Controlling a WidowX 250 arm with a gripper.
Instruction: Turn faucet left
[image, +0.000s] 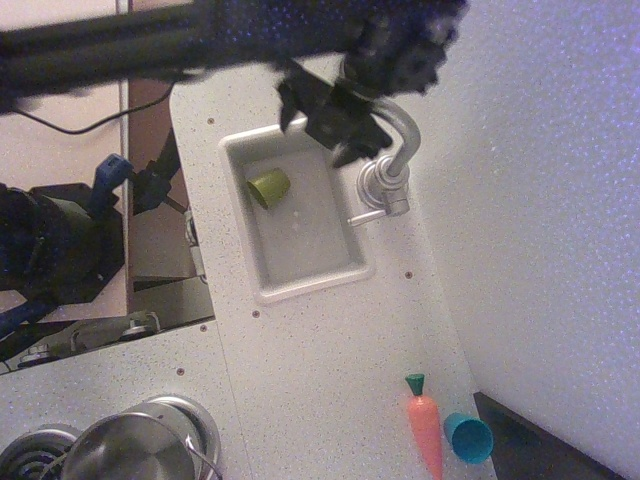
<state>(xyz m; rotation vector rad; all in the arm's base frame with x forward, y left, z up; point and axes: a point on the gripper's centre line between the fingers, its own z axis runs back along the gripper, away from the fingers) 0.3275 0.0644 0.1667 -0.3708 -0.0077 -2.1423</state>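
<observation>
**Jaws at the spout, risk of slipping off**

The jaws of the gripper (335, 115) sit against the faucet (388, 170) spout's tip; whether they clasp it cannot be told (dark and blurred). The faucet stands beside the sink (262, 275) on the desk (320, 360). A glancing push might slide off the curved metal. A green cup (269, 186) lies in the sink; carrot (425, 427) and blue cup (467, 437) sit well apart.
</observation>
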